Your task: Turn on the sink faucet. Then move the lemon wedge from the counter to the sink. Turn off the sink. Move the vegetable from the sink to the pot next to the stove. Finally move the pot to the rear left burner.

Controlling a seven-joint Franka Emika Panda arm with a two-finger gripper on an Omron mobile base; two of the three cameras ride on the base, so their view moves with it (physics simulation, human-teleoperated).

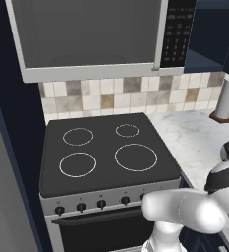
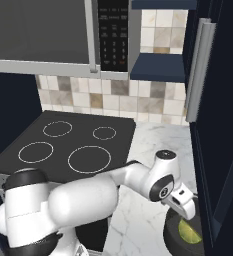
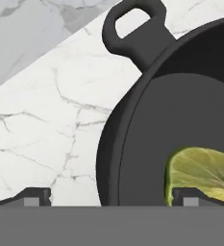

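Observation:
The black pot [image 2: 180, 235] stands on the white marble counter [image 2: 153, 150] right of the stove [image 2: 63, 145], at the lower right of the right base view. The yellow-green lemon wedge [image 3: 205, 173] lies inside the pot [image 3: 180, 134] on its floor, and appears as a yellow-green patch [image 2: 189, 231] from the base. My gripper [image 3: 111, 198] hovers just above the pot, open, one fingertip [image 3: 36, 196] over the counter [image 3: 46, 120] and the other over the wedge, with the rim between them. A loop handle [image 3: 137, 29] sticks out from the pot. The sink and faucet are out of view.
The stove [image 1: 106, 142] has four ring burners, the rear left one [image 1: 78, 136] bare. A microwave [image 1: 86, 34] hangs over it. A paper towel roll [image 1: 227, 98] stands at the counter's back. A tall dark cabinet with a grey handle [image 2: 200, 70] rises close on the pot's right.

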